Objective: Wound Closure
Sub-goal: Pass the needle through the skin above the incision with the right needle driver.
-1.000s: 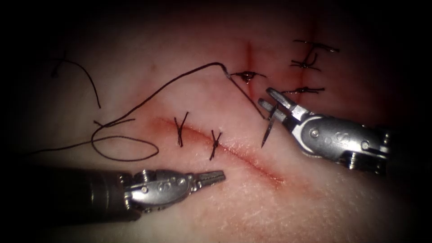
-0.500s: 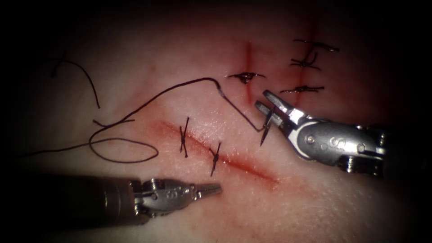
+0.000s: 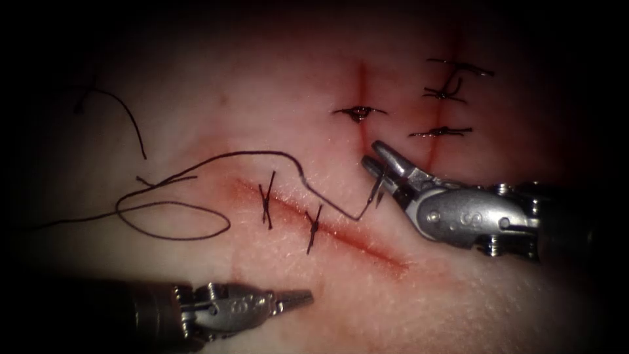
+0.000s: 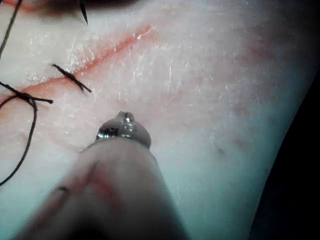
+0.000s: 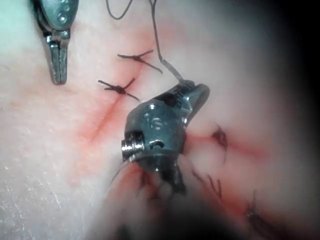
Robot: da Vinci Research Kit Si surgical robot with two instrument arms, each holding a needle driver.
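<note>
On the tissue (image 3: 498, 301) a slanted cut (image 3: 367, 248) carries two dark stitches (image 3: 265, 200) on its left half. My right tool (image 3: 371, 155) hovers just right of the cut's unstitched part, jaws shut on the needle (image 3: 375, 190). The needle points down toward the cut and is not in the tissue. The thread (image 3: 196, 164) trails from the needle leftward and ends in a loose loop (image 3: 170, 223) on the left. My left tool (image 3: 304, 299) lies low, left of the cut, jaws shut on nothing. The right wrist view shows the left tool (image 5: 57, 65) beside the stitches.
Two short upright cuts lie behind. One carries a single stitch (image 3: 357, 113), the other several stitches (image 3: 440, 132). A separate cut end of thread (image 3: 124, 111) lies at the far left. Red fluid tints the slanted cut's edges.
My right tool has carried the needle down and left toward the slanted cut, and the thread slackened and slid down after it. My left tool has drawn back to the lower left.
</note>
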